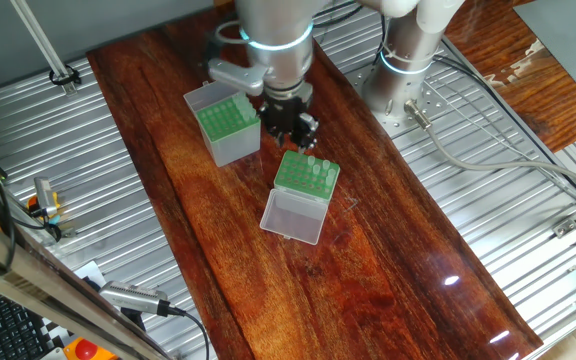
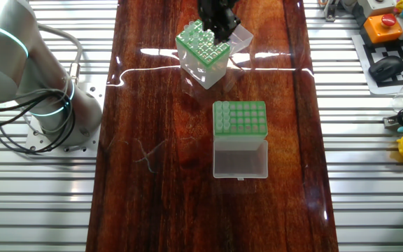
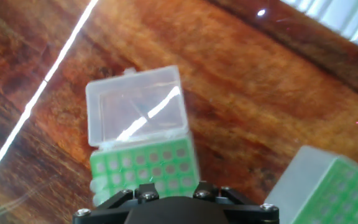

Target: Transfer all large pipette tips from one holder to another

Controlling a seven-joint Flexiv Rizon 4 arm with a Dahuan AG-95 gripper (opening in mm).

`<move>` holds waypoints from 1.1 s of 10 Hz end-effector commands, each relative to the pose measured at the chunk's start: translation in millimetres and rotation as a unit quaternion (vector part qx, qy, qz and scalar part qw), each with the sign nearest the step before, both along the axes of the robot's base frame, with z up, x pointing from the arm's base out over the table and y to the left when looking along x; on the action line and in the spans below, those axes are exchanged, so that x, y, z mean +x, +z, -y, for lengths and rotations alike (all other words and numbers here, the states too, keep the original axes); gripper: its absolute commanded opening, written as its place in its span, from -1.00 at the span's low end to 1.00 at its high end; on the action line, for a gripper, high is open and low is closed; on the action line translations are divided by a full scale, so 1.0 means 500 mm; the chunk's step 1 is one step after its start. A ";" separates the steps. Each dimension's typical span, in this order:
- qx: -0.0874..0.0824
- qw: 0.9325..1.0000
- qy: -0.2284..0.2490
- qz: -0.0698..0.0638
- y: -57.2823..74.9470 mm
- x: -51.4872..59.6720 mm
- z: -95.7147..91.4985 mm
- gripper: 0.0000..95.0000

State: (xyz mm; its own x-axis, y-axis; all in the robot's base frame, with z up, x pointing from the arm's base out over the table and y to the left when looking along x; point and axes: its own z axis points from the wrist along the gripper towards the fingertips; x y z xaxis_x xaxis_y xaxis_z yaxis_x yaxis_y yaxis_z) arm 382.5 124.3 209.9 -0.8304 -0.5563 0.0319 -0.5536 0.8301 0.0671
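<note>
Fingers (image 1: 290, 124) black, grip state unclear, between two translucent green-racked boxes (image 1: 305, 179).

Glossy dark wood table (image 1: 388, 250), ribbed metal surface (image 2: 369, 175) on both sides.

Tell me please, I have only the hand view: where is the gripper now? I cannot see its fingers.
Observer: The gripper hangs beside a translucent box, between it and the clear-lidded box.
Operator: Are tips left in the clear-lidded box?
Observer: Yes, a few large pipette tips stand along one edge of its rack.
Operator: And the other box?
Observer: Its rack holds many tips.
</note>
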 end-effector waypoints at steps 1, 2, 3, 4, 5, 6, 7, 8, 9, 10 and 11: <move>0.017 1.000 0.019 -0.004 -0.002 0.012 -0.004 -0.20; 0.020 1.000 0.022 -0.004 -0.002 0.012 -0.004 -0.20; 0.018 0.999 0.029 -0.004 -0.031 -0.006 -0.021 -0.20; 0.011 1.000 0.027 -0.003 -0.049 -0.020 -0.027 -0.20; 0.011 1.000 0.024 -0.001 -0.065 -0.033 -0.027 -0.20; 0.010 1.000 0.025 -0.001 -0.071 -0.043 -0.025 -0.20; 0.009 1.000 0.025 0.000 -0.076 -0.051 -0.023 -0.20; 0.009 1.000 0.023 0.000 -0.080 -0.056 -0.022 -0.20; 0.009 1.000 0.021 0.001 -0.086 -0.067 -0.020 -0.20; 0.009 1.000 0.018 0.001 -0.088 -0.072 -0.020 -0.20; 0.010 1.000 0.016 0.003 -0.094 -0.081 -0.019 -0.20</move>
State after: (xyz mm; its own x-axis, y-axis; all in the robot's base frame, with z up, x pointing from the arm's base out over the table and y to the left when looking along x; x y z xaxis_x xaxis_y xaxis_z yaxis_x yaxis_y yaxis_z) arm 341.9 133.8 160.1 -0.8131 -0.5819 0.0161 -0.5790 0.8114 0.0798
